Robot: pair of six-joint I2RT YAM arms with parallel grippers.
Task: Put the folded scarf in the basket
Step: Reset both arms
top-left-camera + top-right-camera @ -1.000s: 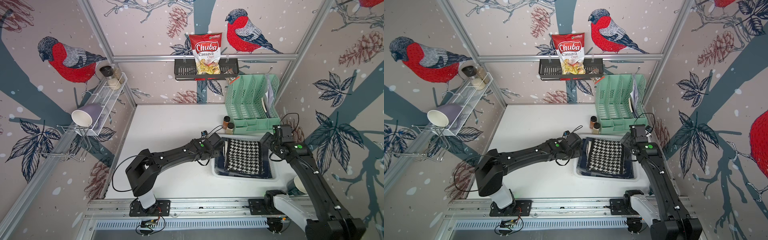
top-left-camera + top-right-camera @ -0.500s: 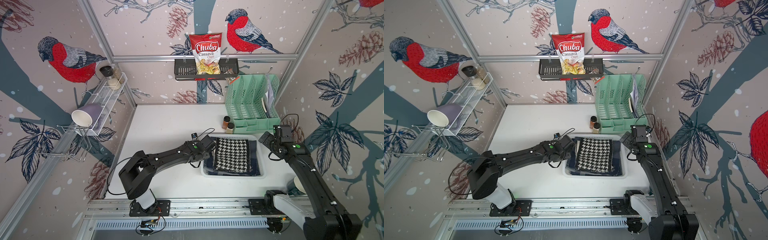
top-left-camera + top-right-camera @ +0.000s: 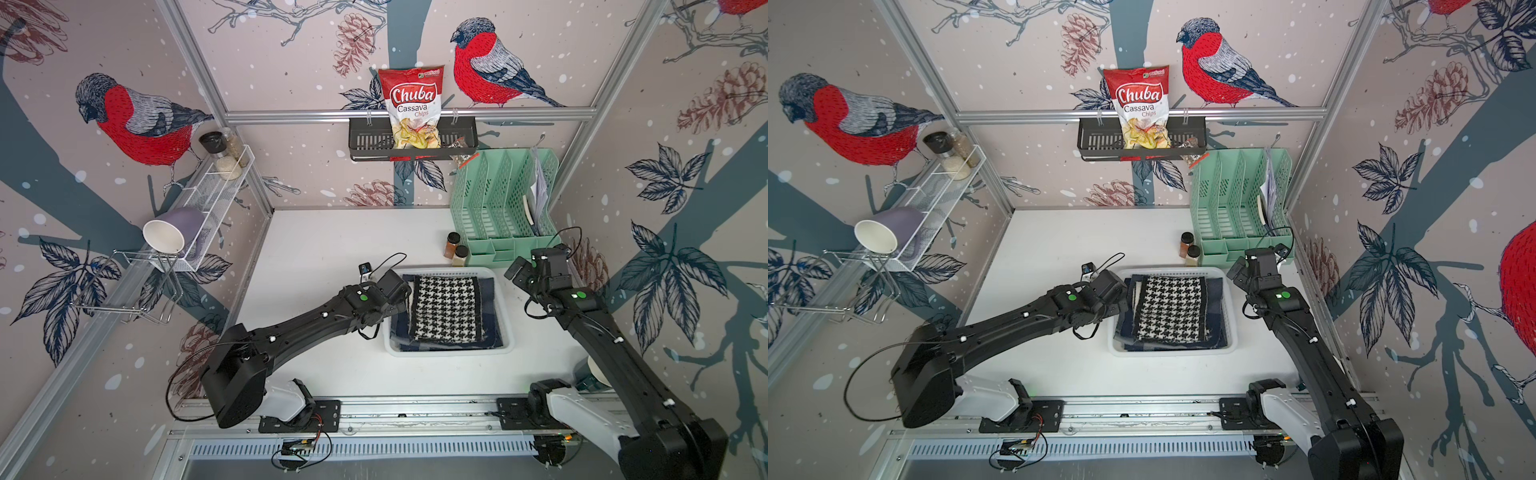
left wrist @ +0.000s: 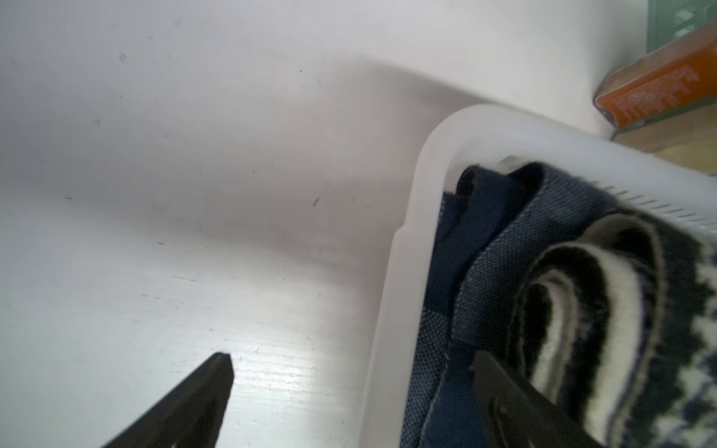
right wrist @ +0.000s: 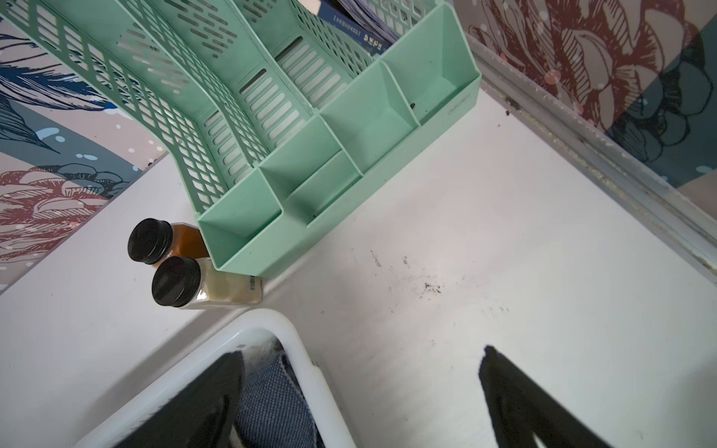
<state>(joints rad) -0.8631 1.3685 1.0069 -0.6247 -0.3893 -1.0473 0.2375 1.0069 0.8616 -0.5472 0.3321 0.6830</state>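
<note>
The folded scarf (image 3: 446,309), black-and-white houndstooth over navy blue, lies flat inside the white basket (image 3: 451,352) in both top views. My left gripper (image 4: 353,360) is open and straddles the basket's left rim (image 4: 392,294). One of its fingers is over the table and the other is inside above the scarf (image 4: 551,310). My right gripper (image 5: 362,353) is open too, above and just right of the basket's far right corner. Its fingers hang well above the table, clear of the basket. Neither holds anything.
A mint green organiser (image 3: 503,208) stands just behind the basket, with two spice jars (image 5: 167,267) at its front left corner. A black wall shelf (image 3: 411,145) holds a chips bag. A wire shelf with a mug (image 3: 170,232) is on the left wall.
The basket with the scarf has slid left across the table, and both arms went with it. The left gripper has opened wide off the rim.
</note>
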